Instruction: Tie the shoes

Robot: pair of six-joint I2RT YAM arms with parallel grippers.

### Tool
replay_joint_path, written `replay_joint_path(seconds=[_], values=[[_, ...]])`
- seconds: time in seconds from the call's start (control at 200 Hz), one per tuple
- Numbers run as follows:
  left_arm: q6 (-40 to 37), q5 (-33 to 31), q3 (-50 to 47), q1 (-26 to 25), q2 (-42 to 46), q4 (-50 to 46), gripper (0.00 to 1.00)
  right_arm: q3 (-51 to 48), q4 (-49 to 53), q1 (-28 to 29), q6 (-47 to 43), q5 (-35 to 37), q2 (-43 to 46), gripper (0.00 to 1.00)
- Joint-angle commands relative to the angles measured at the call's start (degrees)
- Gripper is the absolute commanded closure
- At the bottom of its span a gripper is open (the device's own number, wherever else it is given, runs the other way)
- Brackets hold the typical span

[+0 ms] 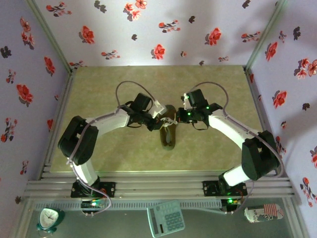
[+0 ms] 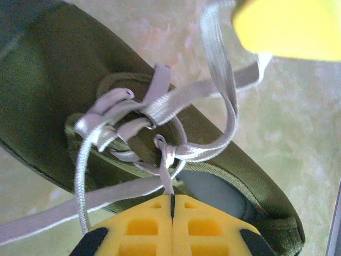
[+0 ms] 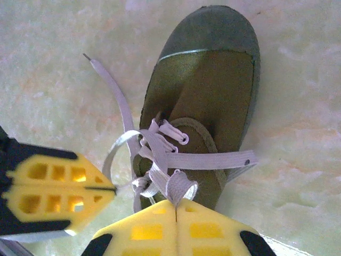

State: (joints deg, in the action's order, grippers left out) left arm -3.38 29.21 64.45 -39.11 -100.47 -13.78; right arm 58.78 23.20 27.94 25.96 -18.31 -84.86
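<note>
The olive-green shoe [image 1: 168,135] lies at the middle of the desk [image 1: 109,89], its length on the 12-to-6 line in the top view. The two arms meet over its lacing from 9 and 3 o'clock.

The left gripper [image 1: 154,122] is pinched shut. In its wrist view the yellow fingers meet at 6 o'clock around a single strand of the white laces [image 2: 213,90], and that strand runs straight up to a small knot [image 2: 169,150] sitting over the tongue. The right gripper [image 1: 181,117] is also fully closed. Its wrist view shows it nipping a short folded loop [image 3: 180,186] of lace just at the shoe's collar, with the toe away at 12 o'clock. One free lace end trails over the desk toward 10 o'clock of the shoe.

The step in hand looks like the forming of the bow: a strand and a folded loop are gripped, but the knot is loose and the bow is not yet finished.

The next move probably calls for the left gripper to let go of its strand and take a new grip. Any later pull should be even so the knot cinches onto the tongue without dragging the light shoe sideways or slipping a lace from the pinch.
</note>
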Motion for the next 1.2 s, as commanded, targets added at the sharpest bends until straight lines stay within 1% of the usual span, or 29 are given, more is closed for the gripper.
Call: replay_joint_path(seconds=[0.0,0.205,0.225,0.29,0.305,0.335,0.45,0.52,0.575,0.69,0.825,0.975,1.0,1.025,1.04,1.11,1.16,1.195], values=[[1.3,1.0,-1.5,-0.5,1.8,-0.6,1.00,-0.8,-1.9,-0.1,-1.0,-0.6,1.0,1.00],[4.6,-0.4,-2.2,-1.6,0.1,2.2,1.00,-1.1,-2.3,-0.1,-0.8,-0.8,1.0,1.00],[4.9,-0.5,-2.2,-1.6,-0.1,2.6,0.99,-1.1,-2.2,-0.1,-0.8,-0.8,1.1,1.00],[4.9,-0.5,-2.2,-1.9,-0.6,3.8,0.88,-1.1,-2.4,-0.1,-0.7,-0.8,1.1,1.00],[6.4,-0.5,-2.2,-1.9,-0.6,4.0,0.85,-1.1,-2.3,-0.1,-0.9,-0.8,1.2,1.00],[6.8,-0.5,-2.3,-2.0,-0.5,4.3,0.79,-1.2,-2.4,-0.1,-0.9,-0.8,1.2,1.00],[6.9,-1.1,-3.0,-1.9,1.6,5.0,0.64,-1.8,-3.0,0.0,-1.6,-0.7,1.7,1.00],[6.7,-1.8,-3.5,-1.5,3.5,4.8,0.52,-2.8,-4.8,-0.1,-2.5,-1.0,2.4,1.00],[6.7,-2.6,-4.1,-1.2,5.2,5.3,0.44,-4.1,-7.6,-0.1,-4.5,-2.6,2.7,1.00],[7.5,-5.5,-5.5,0.0,8.1,7.6,0.33,-7.3,-13.4,-0.1,-10.1,-4.4,3.2,1.00],[7.0,-10.3,-6.0,1.4,11.0,9.5,0.24,-7.7,-14.4,-0.1,-15.3,-3.6,1.8,1.00],[5.6,-17.6,-6.1,1.7,12.5,13.2,0.20,-8.5,-17.6,-0.1,-16.6,-2.8,1.1,1.00],[3.7,-17.9,-6.2,1.9,12.4,14.2,0.18,-8.6,-18.2,-0.1,-16.6,-2.7,1.1,1.00],[3.1,-18.4,-6.5,2.1,12.0,15.4,0.13,-8.7,-18.7,-0.1,-16.6,-2.5,1.0,1.00],[2.4,-18.6,-6.6,2.3,11.8,16.0,0.12,-8.6,-19.0,-0.1,-16.6,-2.4,0.9,1.00],[-4.4,-18.1,-8.8,2.5,11.0,20.4,0.14,-8.1,-19.6,-0.1,-16.3,-2.1,0.4,1.00],[-6.9,-18.0,-10.7,2.5,10.8,23.8,0.19,-8.2,-20.6,-0.1,-15.7,-1.4,0.3,1.00],[-8.0,-17.1,-11.1,2.7,10.9,24.3,0.20,-8.4,-21.4,0.0,-15.3,-1.3,0.4,1.00]])
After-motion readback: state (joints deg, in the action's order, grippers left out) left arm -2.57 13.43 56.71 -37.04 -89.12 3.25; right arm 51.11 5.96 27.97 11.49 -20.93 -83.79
